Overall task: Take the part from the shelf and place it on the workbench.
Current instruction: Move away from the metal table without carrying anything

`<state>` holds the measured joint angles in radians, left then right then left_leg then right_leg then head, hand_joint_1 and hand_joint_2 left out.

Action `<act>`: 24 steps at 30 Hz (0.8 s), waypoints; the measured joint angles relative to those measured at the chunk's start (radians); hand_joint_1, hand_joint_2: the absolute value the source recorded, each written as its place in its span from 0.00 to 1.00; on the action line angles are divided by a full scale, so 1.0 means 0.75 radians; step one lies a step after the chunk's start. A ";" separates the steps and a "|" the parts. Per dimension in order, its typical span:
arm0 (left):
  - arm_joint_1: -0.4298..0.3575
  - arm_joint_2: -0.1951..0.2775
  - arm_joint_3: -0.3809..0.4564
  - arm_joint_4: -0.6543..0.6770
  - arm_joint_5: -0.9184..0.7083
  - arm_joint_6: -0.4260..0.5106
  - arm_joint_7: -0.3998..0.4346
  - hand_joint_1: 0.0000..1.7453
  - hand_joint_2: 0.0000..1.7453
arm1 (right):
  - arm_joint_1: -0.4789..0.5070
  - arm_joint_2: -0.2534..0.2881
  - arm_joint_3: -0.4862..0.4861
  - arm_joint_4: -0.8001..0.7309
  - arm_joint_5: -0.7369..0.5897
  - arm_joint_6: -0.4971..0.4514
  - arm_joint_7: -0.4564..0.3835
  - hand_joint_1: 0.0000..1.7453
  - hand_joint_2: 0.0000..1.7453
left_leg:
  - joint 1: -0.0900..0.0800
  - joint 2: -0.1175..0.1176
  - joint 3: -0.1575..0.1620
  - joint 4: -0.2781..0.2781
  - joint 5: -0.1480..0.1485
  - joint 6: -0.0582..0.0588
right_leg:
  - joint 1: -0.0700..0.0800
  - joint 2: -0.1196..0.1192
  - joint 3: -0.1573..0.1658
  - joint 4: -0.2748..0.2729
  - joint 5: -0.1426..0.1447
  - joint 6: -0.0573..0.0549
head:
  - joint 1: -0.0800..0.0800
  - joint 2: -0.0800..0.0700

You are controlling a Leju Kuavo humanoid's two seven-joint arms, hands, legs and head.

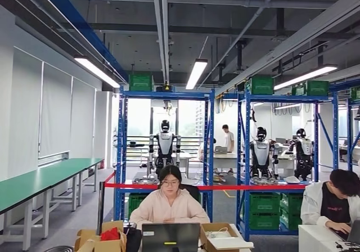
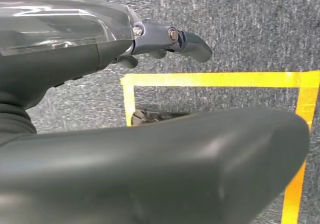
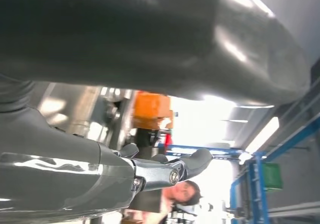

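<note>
Nearest: left hand [image 2: 162,39] hangs over grey floor [image 2: 245,24] with yellow tape [image 2: 219,79], fingers extended, holding nothing. Right hand [image 3: 166,171] raised, fingers out, nothing in it. Only the left arm looks parked at the side.

Near centre, one person [image 1: 169,198] sits behind a laptop [image 1: 170,236], two cardboard boxes [image 1: 219,236] beside it; a second person [image 1: 335,198] sits at a desk [image 1: 314,236] near right. Red tape [image 1: 255,187] runs across behind them, likely to fence off the robot area.

Left: long green desk [image 1: 30,184], likely the workbench.

Mid: blue shelves [image 1: 210,145], at least two bays; green crates [image 1: 264,210] on the low levels and on top, roughly seven.

Far: three robots [image 1: 165,145] standing, one person standing.

Part: can't tell which item it is; presumably on the shelves, well away from both hands.
</note>
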<state>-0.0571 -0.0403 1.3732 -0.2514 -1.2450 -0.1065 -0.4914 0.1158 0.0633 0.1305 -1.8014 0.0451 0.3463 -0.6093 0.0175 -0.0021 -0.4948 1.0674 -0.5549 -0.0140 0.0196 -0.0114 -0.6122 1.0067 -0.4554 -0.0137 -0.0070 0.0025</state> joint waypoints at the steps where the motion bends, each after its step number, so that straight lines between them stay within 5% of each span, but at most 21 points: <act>1: -0.004 0.001 -0.001 0.000 0.000 -0.001 -0.006 0.00 0.00 | 0.000 -0.002 -0.005 0.017 0.011 -0.008 0.015 0.00 0.00 | -0.002 -0.001 0.038 -0.061 -0.019 0.006 | 0.001 0.000 -0.013 0.012 0.008 0.007 | 0.000 0.000; 4: -0.007 0.002 -0.002 0.000 0.005 -0.002 -0.018 0.00 0.00 | 0.006 -0.008 -0.019 0.127 0.059 -0.048 0.060 0.00 0.00 | -0.007 0.002 0.043 -0.098 -0.017 0.037 | -0.002 0.004 -0.027 0.023 0.023 0.029 | 0.000 0.000; 6: -0.007 0.002 -0.001 0.000 0.008 -0.002 -0.021 0.00 0.00 | 0.019 -0.013 -0.025 0.218 0.085 -0.076 0.058 0.00 0.00 | -0.004 0.008 0.013 -0.100 0.014 0.056 | -0.009 0.010 -0.048 0.078 -0.056 0.045 | -0.001 0.000; 9: -0.009 0.004 -0.001 0.000 0.009 -0.001 -0.023 0.00 0.00 | 0.029 -0.016 -0.036 0.340 0.107 -0.111 0.075 0.00 0.00 | -0.008 0.013 -0.049 -0.099 0.063 0.067 | -0.023 0.011 -0.092 0.301 -0.238 0.061 | -0.001 0.000; 11: -0.009 0.004 -0.001 0.000 0.008 -0.001 -0.022 0.00 0.00 | 0.030 -0.016 -0.049 0.453 0.119 -0.137 0.105 0.00 0.00 | -0.011 0.015 -0.092 -0.098 0.094 0.066 | -0.028 0.011 -0.067 0.377 -0.229 0.068 | -0.001 0.000; 12: -0.008 0.004 0.000 0.000 0.005 -0.001 -0.022 0.00 0.00 | 0.029 -0.016 -0.056 0.528 0.130 -0.155 0.113 0.00 0.00 | -0.011 0.015 -0.112 -0.098 0.109 0.065 | -0.028 0.011 -0.023 0.348 -0.192 0.069 | -0.001 0.000; 14: -0.008 0.003 -0.001 0.000 -0.001 -0.001 -0.020 0.00 0.00 | 0.015 -0.016 -0.076 0.704 0.164 -0.200 0.103 0.00 0.00 | -0.012 0.014 -0.145 -0.097 0.138 0.058 | -0.026 0.012 0.126 0.167 -0.136 0.061 | -0.001 0.000; 16: -0.007 0.003 -0.001 0.000 -0.008 -0.001 -0.018 0.00 0.00 | -0.026 -0.013 -0.105 0.922 0.198 -0.251 0.069 0.00 0.00 | -0.013 0.014 -0.160 -0.096 0.164 0.046 | -0.018 0.013 0.275 -0.049 -0.147 0.045 | -0.001 0.000; 17: -0.008 0.002 -0.001 0.000 -0.011 0.000 -0.015 0.00 0.00 | -0.051 -0.012 -0.123 1.041 0.210 -0.275 0.053 0.00 0.00 | -0.011 0.016 -0.164 -0.097 0.176 0.038 | -0.013 0.013 0.316 -0.113 -0.158 0.038 | -0.001 0.000; 19: -0.012 0.001 -0.001 0.000 -0.018 0.000 -0.010 0.00 0.00 | -0.087 -0.011 -0.169 1.274 0.222 -0.321 0.046 0.00 0.00 | -0.002 0.016 -0.171 -0.099 0.195 0.022 | -0.006 0.010 0.323 -0.149 -0.150 0.021 | -0.001 0.000; 21: -0.010 -0.002 -0.001 0.000 -0.023 0.000 -0.005 0.00 0.00 | -0.102 -0.009 -0.213 1.448 0.218 -0.355 0.064 0.00 0.00 | 0.002 0.011 -0.188 -0.061 0.134 0.014 | -0.005 0.001 0.297 -0.150 -0.120 -0.003 | -0.001 0.000; 24: -0.009 -0.010 -0.002 0.000 -0.031 0.001 0.004 0.00 0.00 | -0.136 -0.007 -0.273 1.683 0.205 -0.406 0.134 0.00 0.00 | -0.001 0.009 -0.235 0.166 -0.073 0.012 | -0.001 -0.003 0.229 -0.130 -0.080 -0.022 | -0.001 0.000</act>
<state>-0.0638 -0.0477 1.3721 -0.2514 -1.2683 -0.1057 -0.4883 0.0136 0.0580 -0.0742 -0.5388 0.1987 0.0420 -0.5090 0.0168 0.0048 -0.6708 1.1915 -0.6097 -0.0051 0.0190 -0.0139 -0.4408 0.9093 -0.5153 -0.0303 -0.0075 0.0023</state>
